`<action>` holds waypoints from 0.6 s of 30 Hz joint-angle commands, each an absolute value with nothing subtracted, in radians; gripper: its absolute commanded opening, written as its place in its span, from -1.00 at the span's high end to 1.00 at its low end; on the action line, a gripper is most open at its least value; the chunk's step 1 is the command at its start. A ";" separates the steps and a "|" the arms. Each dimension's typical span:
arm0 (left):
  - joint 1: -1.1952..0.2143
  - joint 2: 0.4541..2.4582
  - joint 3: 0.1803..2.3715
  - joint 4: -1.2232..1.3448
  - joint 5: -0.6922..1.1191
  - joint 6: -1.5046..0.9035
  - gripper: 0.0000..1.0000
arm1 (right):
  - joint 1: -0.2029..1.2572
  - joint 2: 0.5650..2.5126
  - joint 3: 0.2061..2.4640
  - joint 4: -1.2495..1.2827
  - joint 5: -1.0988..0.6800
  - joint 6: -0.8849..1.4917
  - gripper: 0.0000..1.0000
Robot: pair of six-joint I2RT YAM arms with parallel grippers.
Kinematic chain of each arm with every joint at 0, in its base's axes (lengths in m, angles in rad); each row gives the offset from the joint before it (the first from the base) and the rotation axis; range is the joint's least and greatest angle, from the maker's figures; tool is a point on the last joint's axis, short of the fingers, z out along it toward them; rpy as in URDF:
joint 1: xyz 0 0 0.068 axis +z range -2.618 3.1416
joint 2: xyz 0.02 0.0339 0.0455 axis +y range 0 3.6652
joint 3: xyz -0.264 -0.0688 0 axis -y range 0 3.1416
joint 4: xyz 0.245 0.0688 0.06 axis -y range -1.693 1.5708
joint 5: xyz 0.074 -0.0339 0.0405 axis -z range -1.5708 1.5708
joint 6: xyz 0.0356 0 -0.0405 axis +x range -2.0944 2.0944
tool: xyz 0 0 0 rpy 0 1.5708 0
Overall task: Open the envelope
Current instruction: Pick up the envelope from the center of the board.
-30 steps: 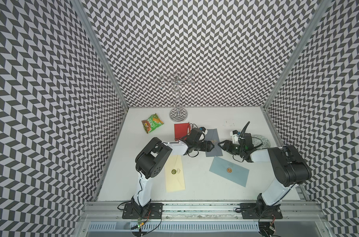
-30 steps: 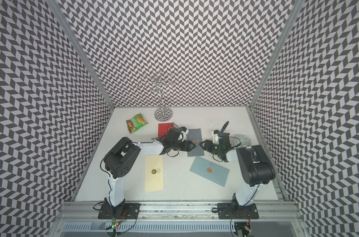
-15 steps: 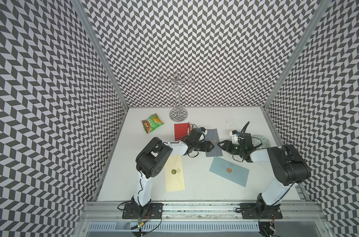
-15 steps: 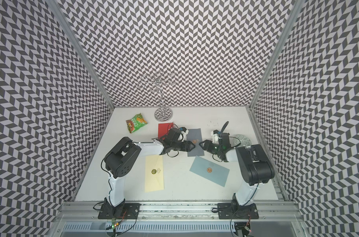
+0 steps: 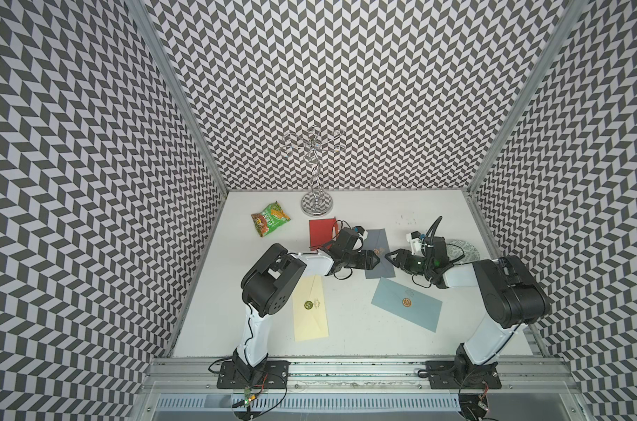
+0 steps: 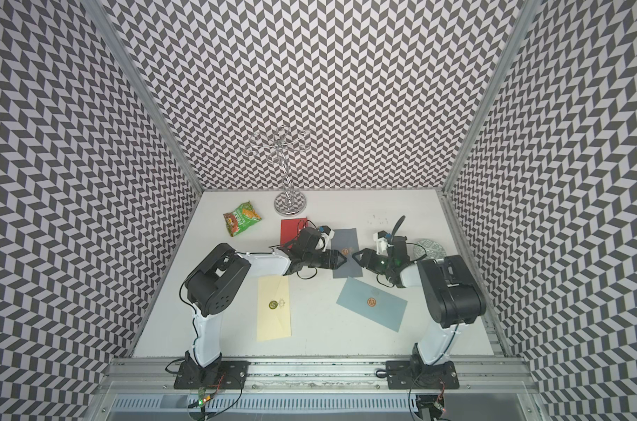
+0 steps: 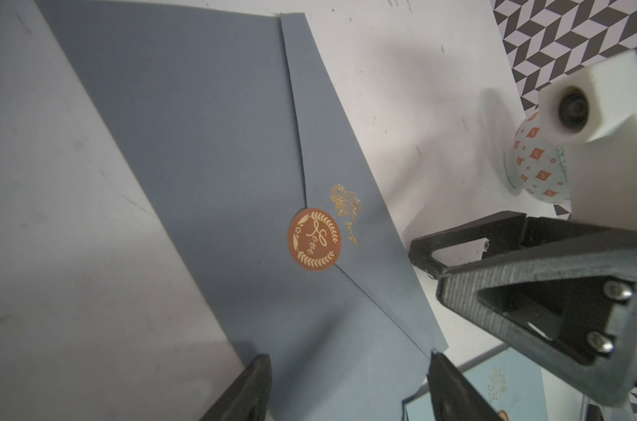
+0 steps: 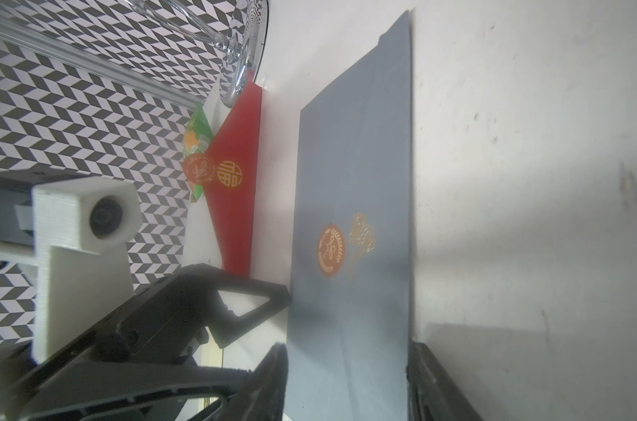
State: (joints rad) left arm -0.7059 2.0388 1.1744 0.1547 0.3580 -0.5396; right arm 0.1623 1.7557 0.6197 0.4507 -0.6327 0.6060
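Note:
A dark grey envelope [image 5: 378, 251] [image 6: 346, 251] lies flat mid-table, its flap shut under a round orange seal [image 7: 314, 238] [image 8: 330, 249]. My left gripper [image 5: 377, 259] [image 7: 349, 364] hovers low over the envelope's left side, open, with nothing between its fingers. My right gripper [image 5: 389, 254] [image 8: 348, 353] faces it from the right, tips a short way from the left one. It is open too, its fingers [image 8: 276, 368] standing either side of the envelope's near end. Neither holds anything.
A red envelope [image 5: 322, 233] lies just behind my left wrist. A cream envelope [image 5: 309, 308] and a light blue envelope [image 5: 406, 302] lie nearer the front. A chrome stand [image 5: 316, 202] and green snack packet [image 5: 270, 218] are at the back, a patterned cup [image 7: 535, 171] to the right.

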 commanded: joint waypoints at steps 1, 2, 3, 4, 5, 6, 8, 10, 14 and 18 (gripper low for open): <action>-0.703 2.074 1.152 0.167 0.376 -0.546 -0.40 | 0.169 1.789 0.603 0.435 -0.657 0.626 -0.10; -0.703 2.074 1.150 0.170 0.379 -0.548 -0.38 | 0.169 1.789 0.601 0.438 -0.661 0.629 -0.10; -0.703 2.076 1.149 0.172 0.380 -0.548 -0.38 | 0.169 1.787 0.600 0.442 -0.664 0.632 -0.10; -0.702 2.075 1.149 0.172 0.381 -0.548 -0.37 | 0.169 1.786 0.598 0.447 -0.666 0.634 -0.10; -0.703 2.075 1.148 0.172 0.381 -0.548 -0.36 | 0.169 1.786 0.597 0.449 -0.668 0.637 -0.10; -0.703 2.074 1.147 0.171 0.381 -0.548 -0.36 | 0.169 1.782 0.596 0.451 -0.667 0.637 -0.10; -0.703 2.071 1.146 0.173 0.381 -0.548 -0.35 | 0.169 1.769 0.590 0.446 -0.645 0.632 -0.10; -0.702 2.064 1.150 0.174 0.382 -0.546 -0.36 | 0.169 1.760 0.595 0.428 -0.624 0.626 -0.10; -0.702 2.043 1.171 0.156 0.381 -0.530 -0.37 | 0.169 1.763 0.598 0.407 -0.605 0.621 -0.10; -0.703 2.017 1.183 0.146 0.376 -0.515 -0.39 | 0.169 1.767 0.599 0.404 -0.599 0.625 -0.10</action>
State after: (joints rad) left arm -0.7059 2.0438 1.1671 0.1802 0.3691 -0.5358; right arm 0.1623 1.7573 0.6147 0.4557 -0.6407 0.6186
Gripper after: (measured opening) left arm 0.692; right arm 0.548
